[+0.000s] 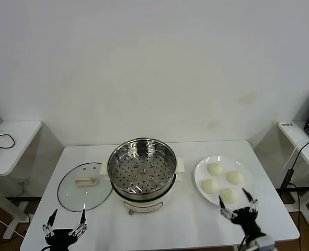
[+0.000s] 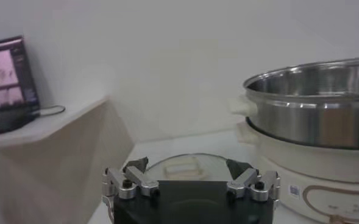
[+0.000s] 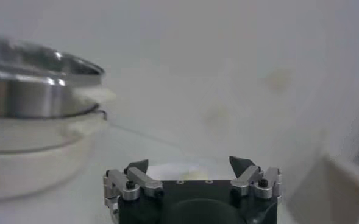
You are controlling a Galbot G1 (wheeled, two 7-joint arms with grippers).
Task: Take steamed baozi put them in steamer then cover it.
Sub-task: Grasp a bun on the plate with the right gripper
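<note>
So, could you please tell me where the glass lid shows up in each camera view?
Head view: glass lid flat on the table, left of the steamer.
Left wrist view: lid just beyond the open left tool.
Right wrist view: not in it.
Shared landmark: the steamer.

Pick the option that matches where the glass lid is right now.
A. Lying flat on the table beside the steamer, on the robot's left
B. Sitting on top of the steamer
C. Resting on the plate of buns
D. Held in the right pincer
A: the lid lies flat on the table to the left of the open steamer, with neither pincer touching it.
</note>
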